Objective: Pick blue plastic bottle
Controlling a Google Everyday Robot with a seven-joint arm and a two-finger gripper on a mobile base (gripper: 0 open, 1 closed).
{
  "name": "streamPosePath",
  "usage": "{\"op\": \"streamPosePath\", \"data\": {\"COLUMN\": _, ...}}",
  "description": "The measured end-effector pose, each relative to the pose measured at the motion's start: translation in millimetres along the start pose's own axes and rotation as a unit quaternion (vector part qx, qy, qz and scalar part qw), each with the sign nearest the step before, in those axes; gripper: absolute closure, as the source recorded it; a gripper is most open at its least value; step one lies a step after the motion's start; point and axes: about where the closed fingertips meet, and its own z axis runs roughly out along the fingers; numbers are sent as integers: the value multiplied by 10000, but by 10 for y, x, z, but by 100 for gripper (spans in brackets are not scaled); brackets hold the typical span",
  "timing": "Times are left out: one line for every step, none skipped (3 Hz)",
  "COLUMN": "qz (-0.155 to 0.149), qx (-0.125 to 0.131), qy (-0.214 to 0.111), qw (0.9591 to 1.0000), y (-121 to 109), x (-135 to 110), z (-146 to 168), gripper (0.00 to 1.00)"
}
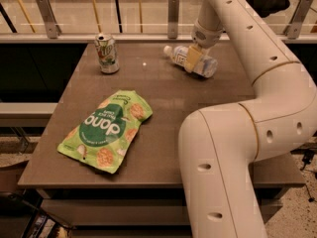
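At the far right of the bench (163, 100), in the camera view: the blue plastic bottle (209, 67), down on its side. White cap to the left and slightly farther away, pale-blue base to the right and slightly nearer. Resting on the bench top, by the look of it, not lifted.

Across the middle of the bottle, the end effector (193, 58), reaching down from a white arm (257, 53) and hiding part of the white label. Pale yellowish at the tip, right at the bottle's body. Cannot tell how far open, nor whether clamped on the bottle or merely against it.

At the far left, a green-and-silver soda can (106, 53), upright, tab end up, well apart from the bottle.

In the near left half, a green snack bag (105, 131), lying flat, printed side up, white lettering upside down as seen from here, round crackers pictured on it. Turned at an angle, one corner toward the near left edge. Well apart from both can and bottle.

On the right, filling the near foreground, the arm's thick white links, bent at a large elbow and overlapping the bench's right edge.

Beyond the far edge, a railing (173, 14) of grey metal posts.
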Motion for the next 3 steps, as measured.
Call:
{"op": "streamPosePath", "data": {"qz": -3, "qx": 32, "qy": -52, "qw": 10000, "y": -22, "x": -40, "z": 45, "gripper": 87}}
{"op": "streamPosePath", "data": {"qz": -3, "qx": 33, "qy": -53, "qw": 10000, "y": -22, "x": -43, "z": 37, "gripper": 100}}
{"op": "streamPosePath", "data": {"qz": -11, "qx": 123, "qy": -77, "qw": 9999, "y": -37, "x": -95, "z": 18, "gripper": 100}}
